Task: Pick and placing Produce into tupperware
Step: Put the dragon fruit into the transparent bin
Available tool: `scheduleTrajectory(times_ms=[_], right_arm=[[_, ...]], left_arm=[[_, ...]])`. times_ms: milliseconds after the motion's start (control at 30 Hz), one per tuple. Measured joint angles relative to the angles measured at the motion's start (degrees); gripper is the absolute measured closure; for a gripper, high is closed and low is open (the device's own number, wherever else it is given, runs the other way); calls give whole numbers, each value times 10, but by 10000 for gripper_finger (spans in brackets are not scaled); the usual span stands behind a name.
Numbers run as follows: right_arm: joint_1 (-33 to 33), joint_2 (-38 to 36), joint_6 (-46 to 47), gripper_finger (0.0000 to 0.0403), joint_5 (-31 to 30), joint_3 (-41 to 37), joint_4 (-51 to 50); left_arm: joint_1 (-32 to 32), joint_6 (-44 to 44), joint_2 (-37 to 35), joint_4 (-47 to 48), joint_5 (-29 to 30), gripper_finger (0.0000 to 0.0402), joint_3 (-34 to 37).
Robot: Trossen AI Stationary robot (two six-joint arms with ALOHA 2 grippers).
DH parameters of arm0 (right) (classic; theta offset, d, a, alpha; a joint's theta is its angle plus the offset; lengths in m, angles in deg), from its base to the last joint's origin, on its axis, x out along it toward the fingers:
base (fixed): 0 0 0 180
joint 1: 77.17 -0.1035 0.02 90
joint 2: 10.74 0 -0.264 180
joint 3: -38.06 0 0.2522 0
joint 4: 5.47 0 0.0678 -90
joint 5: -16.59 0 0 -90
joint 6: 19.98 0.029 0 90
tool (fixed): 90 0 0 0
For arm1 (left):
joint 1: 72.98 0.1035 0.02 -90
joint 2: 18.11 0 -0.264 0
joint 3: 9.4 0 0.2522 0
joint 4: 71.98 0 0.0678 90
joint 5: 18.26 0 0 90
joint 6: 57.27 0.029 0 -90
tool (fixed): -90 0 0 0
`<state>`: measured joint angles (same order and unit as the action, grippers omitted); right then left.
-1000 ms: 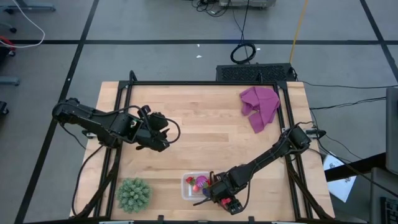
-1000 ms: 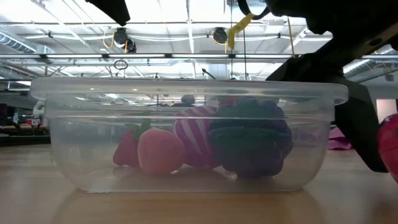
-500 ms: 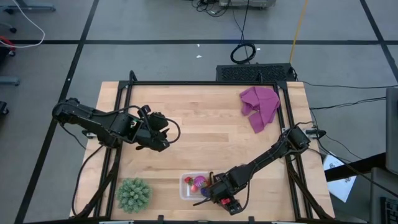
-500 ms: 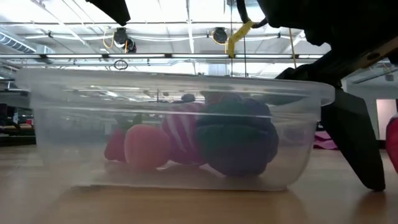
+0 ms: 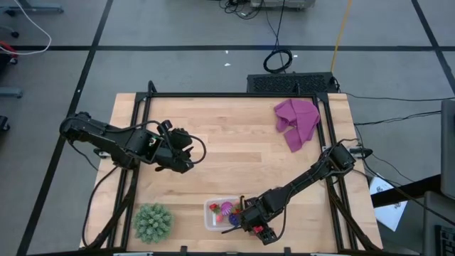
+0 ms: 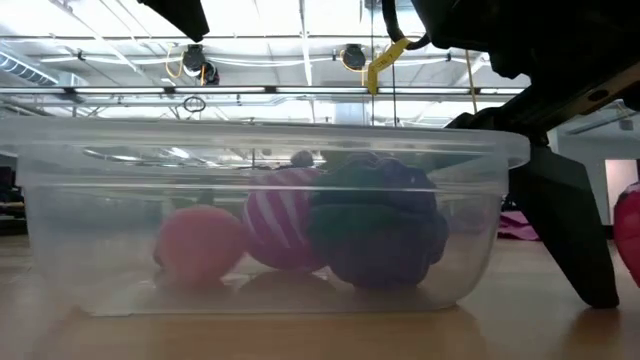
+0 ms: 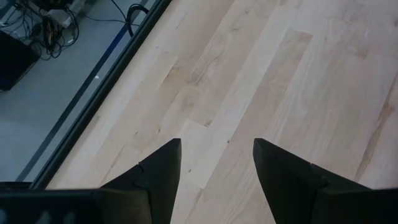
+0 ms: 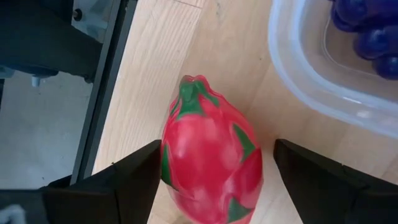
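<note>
Dragon-fruit toy (image 8: pixel 208 149): a pink-red piece with green scales is lying on the wooden table (image 5: pixel 234 149), just outside the tupperware (image 8: pixel 323 81), near the table's front edge.
Handling: it is looking like a smooth, rigid, light toy; its rounded, tapering body is likely to squirt out of a pinch taken near the tip, so the widest middle is looking like the safest place to grip.
Tupperware contents: a striped magenta ball (image 6: pixel 285 225), a dark purple grape bunch (image 6: pixel 380 225) and a pale red strawberry-like piece (image 6: pixel 200 245) are sitting inside the clear box, seen through its wall in the low view.
Box behaviour: thin and light, it is likely to slide if nudged, and the right arm is working right beside it.
Right gripper (image 8: pixel 208 186): its jaws are standing wide apart, one on each side of the dragon-fruit toy, with a gap showing only on the right side; nothing is being pinched yet.
Left gripper (image 7: pixel 216 165): it is waiting over bare wood at the table's left middle, jaws spread, holding nothing.
Others: a spiky green ball (image 5: pixel 152 222) is sitting left of the box; a purple cloth (image 5: pixel 297 122) is lying at the far right.
</note>
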<state>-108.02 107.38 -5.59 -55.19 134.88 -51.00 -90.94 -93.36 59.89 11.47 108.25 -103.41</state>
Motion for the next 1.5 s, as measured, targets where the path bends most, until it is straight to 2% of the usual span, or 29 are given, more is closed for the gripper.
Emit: scheduleTrajectory(times_ms=[267,800,1500], right_arm=[[0,0,15,106,0,0,2],[1,-22,20,191,-2,-2,-17],[23,-25,25,183,-1,-1,-69]], left_arm=[[0,0,0,0,0,195,0],[0,2,0,0,1,195,0],[0,3,0,0,1,195,0]])
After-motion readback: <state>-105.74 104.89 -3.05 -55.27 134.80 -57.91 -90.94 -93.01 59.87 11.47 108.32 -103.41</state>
